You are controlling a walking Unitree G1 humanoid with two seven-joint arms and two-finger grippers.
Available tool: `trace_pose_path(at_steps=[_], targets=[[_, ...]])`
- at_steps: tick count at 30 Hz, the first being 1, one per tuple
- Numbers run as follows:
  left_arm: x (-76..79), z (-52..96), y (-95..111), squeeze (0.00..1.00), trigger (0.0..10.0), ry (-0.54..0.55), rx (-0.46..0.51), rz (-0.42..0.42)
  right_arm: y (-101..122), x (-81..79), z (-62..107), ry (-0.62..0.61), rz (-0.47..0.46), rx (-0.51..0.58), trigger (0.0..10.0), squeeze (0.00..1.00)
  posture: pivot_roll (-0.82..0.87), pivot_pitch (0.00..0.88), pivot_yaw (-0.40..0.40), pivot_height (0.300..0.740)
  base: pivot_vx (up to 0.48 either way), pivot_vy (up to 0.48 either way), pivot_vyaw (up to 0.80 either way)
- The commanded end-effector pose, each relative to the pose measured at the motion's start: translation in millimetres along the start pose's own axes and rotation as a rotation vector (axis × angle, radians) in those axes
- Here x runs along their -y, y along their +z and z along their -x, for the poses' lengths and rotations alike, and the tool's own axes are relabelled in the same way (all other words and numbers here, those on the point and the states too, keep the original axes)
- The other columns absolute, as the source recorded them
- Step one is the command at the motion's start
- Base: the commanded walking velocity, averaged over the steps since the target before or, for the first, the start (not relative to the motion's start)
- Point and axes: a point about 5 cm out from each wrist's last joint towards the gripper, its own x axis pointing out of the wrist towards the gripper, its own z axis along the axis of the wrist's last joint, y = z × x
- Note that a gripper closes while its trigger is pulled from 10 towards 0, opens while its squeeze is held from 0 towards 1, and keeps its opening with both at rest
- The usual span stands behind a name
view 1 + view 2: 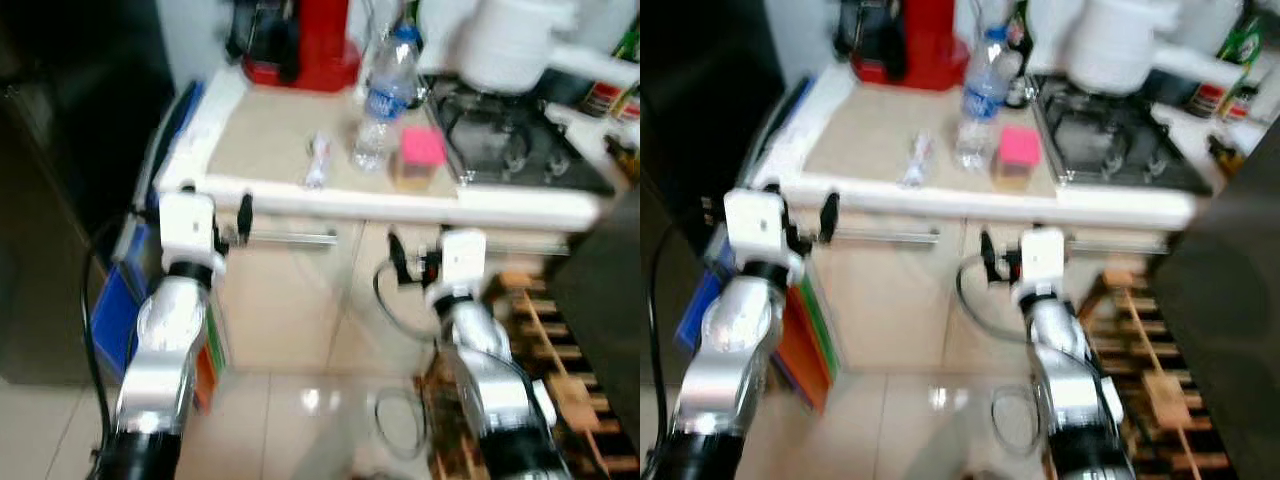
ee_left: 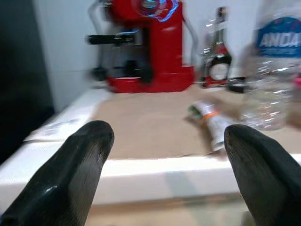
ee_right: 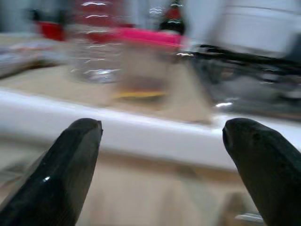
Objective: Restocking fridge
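We hold our left gripper [image 2: 164,174] and right gripper [image 3: 162,172] spread wide, empty, before the counter [image 1: 290,140] with bottle [image 1: 385,95]

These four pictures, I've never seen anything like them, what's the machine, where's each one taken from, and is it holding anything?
It is a walking humanoid robot with two silver arms, each ending in a two-fingered black claw. Two pictures come from cameras in its head, looking down at its own arms. The other two come from cameras on its wrists, looking out between the claw fingers.

It faces a kitchen counter. On it stand a clear water bottle, a pink-lidded jar, a small wrapped packet and a red coffee machine. A white pot sits on the stove.

The left claw and right claw are both open, in front of the counter edge, holding nothing.
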Motion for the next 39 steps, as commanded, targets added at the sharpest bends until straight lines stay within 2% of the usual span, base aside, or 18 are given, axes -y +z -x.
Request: trace_pose_path(at_steps=[1,2,5,7,10,17,23,24,25,31,39], targets=[[-10.6,2.4,4,0.00,10.0,0.034,0.010,-0.017,22,-10.5,-9.0,0.017,-0.048,0.078,10.0,1.00,0.04,0.000,-0.033,0.740,0.000,0.000,0.00],[-12.0,2.7,4,0.00,10.0,0.038,0.008,-0.011,32,-11.4,-10.0,0.007,-0.096,0.107,10.0,1.00,0.04,0.000,-0.032,0.740,0.000,0.000,0.00],[-13.4,2.4,3,0.00,10.0,0.039,0.004,-0.023,36,-12.2,-10.0,-0.003,-0.124,0.110,10.0,1.00,0.04,0.000,-0.031,0.740,0.000,0.000,0.00],[-13.6,1.6,3,0.00,10.0,0.038,-0.001,-0.023,31,-12.9,-10.0,-0.031,-0.200,0.069,10.0,1.00,0.03,0.000,-0.026,0.740,0.000,0.000,0.00],[-11.6,0.9,2,0.00,10.0,0.028,-0.004,-0.028,25,-13.6,-9.5,-0.038,-0.251,0.025,10.0,1.00,0.03,0.000,-0.022,0.740,0.000,0.000,0.00],[-11.8,0.6,3,0.00,10.0,0.020,-0.009,-0.032,22,-11.2,-7.0,-0.072,-0.229,0.005,10.0,1.00,0.03,0.000,-0.016,0.740,0.000,0.000,0.00],[-12.8,1.2,3,0.00,10.0,0.021,-0.014,-0.036,19,-5.0,-9.4,-0.131,-0.173,-0.017,10.0,1.00,0.04,0.000,-0.010,0.740,0.000,0.000,0.00],[-12.1,1.5,3,0.00,10.0,0.019,-0.015,-0.037,18,-5.2,-11.8,-0.129,-0.166,-0.021,10.0,0.85,0.04,0.000,-0.009,0.740,0.000,0.000,0.00],[-11.3,1.6,2,0.00,10.0,0.016,-0.017,-0.039,18,-5.8,-14.1,-0.123,-0.174,-0.024,10.0,0.00,0.04,0.000,-0.010,0.740,0.000,0.000,0.00],[-13.8,5.8,2,0.00,10.0,0.014,-0.031,-0.059,16,-6.3,-25.2,-0.119,-0.161,-0.043,10.0,0.00,0.07,0.000,-0.005,0.740,0.000,0.000,0.00],[-19.8,13.1,4,0.00,10.0,0.032,-0.036,-0.064,14,-10.5,-28.0,-0.098,-0.166,-0.058,10.0,0.00,0.10,0.000,-0.022,0.740,0.000,0.000,0.00]])
